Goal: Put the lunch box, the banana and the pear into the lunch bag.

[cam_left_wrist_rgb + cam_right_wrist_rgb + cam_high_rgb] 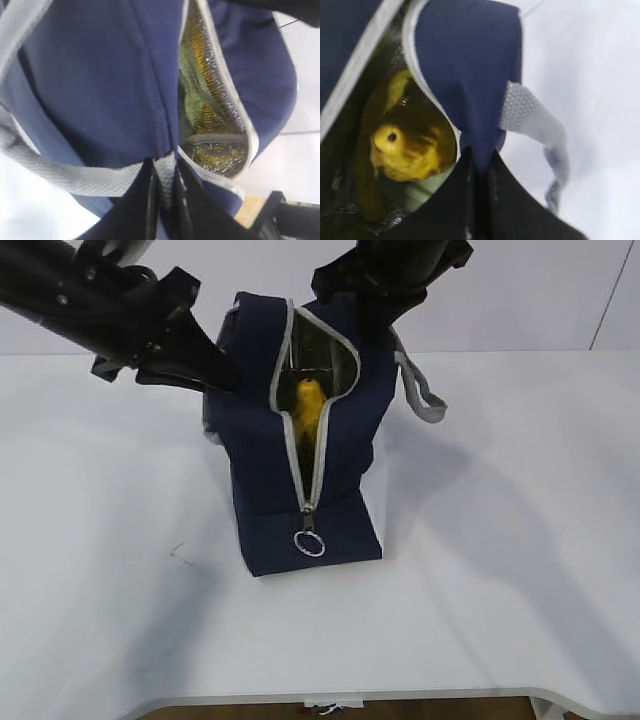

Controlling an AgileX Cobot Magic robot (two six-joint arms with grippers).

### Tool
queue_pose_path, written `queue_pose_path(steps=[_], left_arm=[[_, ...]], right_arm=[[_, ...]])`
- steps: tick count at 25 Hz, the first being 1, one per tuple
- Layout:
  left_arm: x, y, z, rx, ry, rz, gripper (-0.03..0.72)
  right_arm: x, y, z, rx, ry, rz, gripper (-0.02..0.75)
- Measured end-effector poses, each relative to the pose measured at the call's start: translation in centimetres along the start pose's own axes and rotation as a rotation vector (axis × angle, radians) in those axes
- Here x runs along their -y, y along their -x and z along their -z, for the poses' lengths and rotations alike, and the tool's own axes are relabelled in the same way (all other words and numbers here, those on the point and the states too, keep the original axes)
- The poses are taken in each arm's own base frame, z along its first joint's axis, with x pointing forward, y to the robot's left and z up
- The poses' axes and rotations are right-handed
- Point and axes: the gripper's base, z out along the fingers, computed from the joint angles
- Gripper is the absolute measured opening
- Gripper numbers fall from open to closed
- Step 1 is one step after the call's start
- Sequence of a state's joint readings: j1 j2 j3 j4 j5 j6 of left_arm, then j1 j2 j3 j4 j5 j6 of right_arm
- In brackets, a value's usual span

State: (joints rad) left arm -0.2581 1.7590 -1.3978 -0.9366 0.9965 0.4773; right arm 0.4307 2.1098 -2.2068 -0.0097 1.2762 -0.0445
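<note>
The navy lunch bag (265, 460) stands on the white table with its zipper open along the top. Yellow fruit (308, 410) shows through the slit. Inside, in the right wrist view, the pear (405, 150) rests on the sage-green lid of the lunch box (422, 192), and the banana (367, 165) curves along its left side. My left gripper (165, 190) is shut on the bag's grey webbing handle (60, 172) beside the zipper's end. My right gripper (480, 170) is shut on the navy fabric rim of the lunch bag (470, 65) by the opening.
The zipper's ring pull (310, 543) hangs low on the bag's front. The other grey handle (425, 395) loops out to the right. The table's front edge (400, 695) runs along the bottom. Both black arms reach in from the upper corners.
</note>
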Motion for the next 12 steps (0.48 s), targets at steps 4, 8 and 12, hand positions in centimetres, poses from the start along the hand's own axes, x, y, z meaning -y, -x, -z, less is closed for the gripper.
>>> queue_pose_path(steps=[4,8,12], left_arm=[[-0.1,0.2,-1.7,0.017,-0.034,0.028,0.017],[-0.3,0.3,-2.2,0.018,-0.038,0.041,0.034],[-0.4,0.3,-2.3,0.018,-0.037,0.043,0.189]], right_arm=[[0.7,-0.1,-0.5,-0.012,-0.054,-0.015,0.013],[1.0,-0.1,-0.9,-0.019,-0.071,-0.045,0.014],[1.0,-0.1,-0.9,-0.018,-0.073,-0.057,0.096]])
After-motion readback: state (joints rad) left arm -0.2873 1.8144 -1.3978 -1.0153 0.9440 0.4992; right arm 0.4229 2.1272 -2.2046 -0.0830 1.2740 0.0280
